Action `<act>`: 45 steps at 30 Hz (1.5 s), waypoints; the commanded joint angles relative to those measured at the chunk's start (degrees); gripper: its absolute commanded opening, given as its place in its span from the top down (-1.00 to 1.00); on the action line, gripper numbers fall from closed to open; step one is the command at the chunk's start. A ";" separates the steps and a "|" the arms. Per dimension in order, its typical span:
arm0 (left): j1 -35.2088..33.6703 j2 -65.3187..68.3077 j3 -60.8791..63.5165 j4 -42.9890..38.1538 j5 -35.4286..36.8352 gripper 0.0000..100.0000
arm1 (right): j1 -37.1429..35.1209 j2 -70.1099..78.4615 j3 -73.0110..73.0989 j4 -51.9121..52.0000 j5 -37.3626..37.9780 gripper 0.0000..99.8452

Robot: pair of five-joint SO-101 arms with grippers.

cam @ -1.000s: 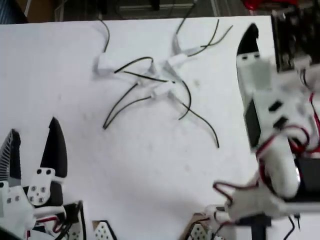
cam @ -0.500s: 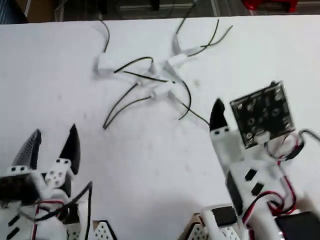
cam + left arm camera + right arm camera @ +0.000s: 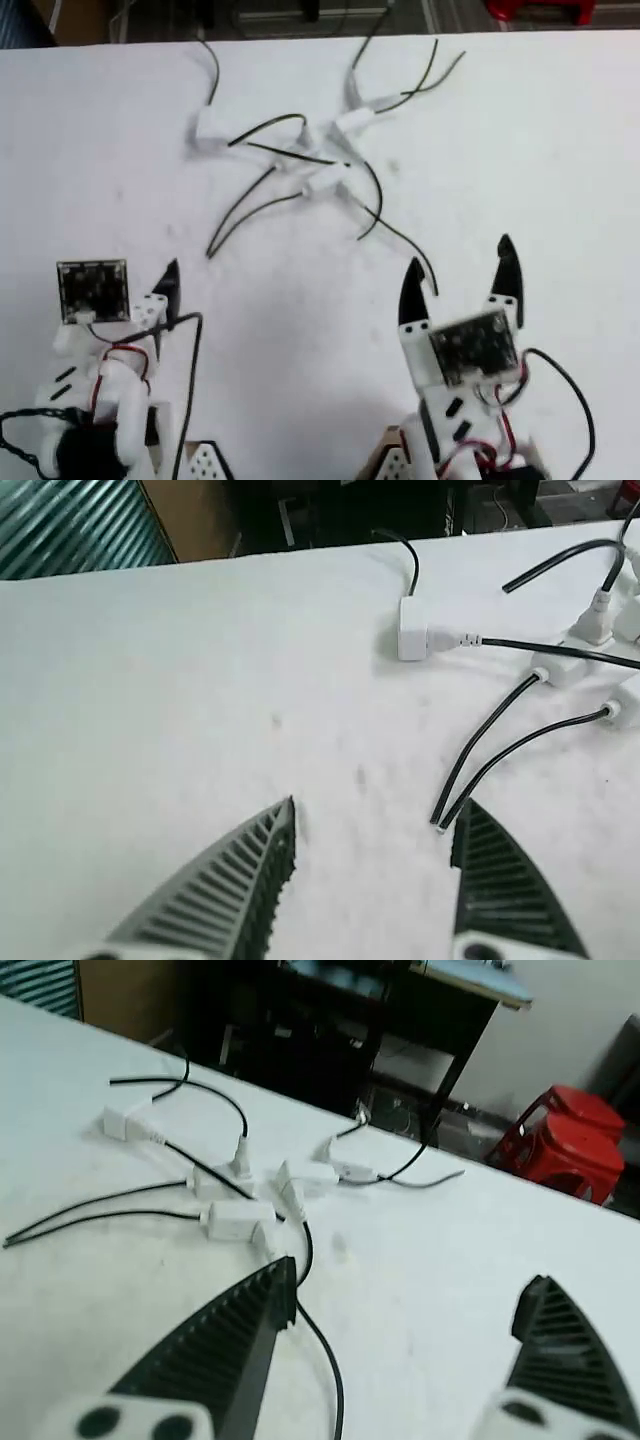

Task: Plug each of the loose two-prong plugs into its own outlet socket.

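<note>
Claws both wide open, nothing held. Left claw (image 3: 375, 812) sits at the near left corner of the white table (image 3: 560, 150), its ribbed fingers (image 3: 240, 880) spread above the tabletop. Two cut ends of black cords (image 3: 438, 820) lie near one fingertip. Right claw (image 3: 459, 255) sits at the near edge, right of centre, fingers likewise well apart. One long black cord (image 3: 400, 235) trails out of the tangle and ends just beside its left finger. Farther out, mid-table toward the far side, lies the tangle of white plugs and sockets (image 3: 325, 160): pieces bunched close, several touching, cords looping out on all sides. Cannot tell which pairs, if any, are mated. Left of the bunch, a little apart, is a single white socket block (image 3: 205, 130) with a corded white plug (image 3: 452, 638) touching its side; seated or not, cannot tell. Two thin cords (image 3: 428, 72) run from the bunch toward the far right. Beyond the far edge of the table stand red stools (image 3: 565, 1125) on the floor.
</note>
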 commanded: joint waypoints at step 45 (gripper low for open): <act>0.22 0.04 26.11 1.32 6.95 0.93 | 14.29 -1.10 39.56 1.19 0.18 0.96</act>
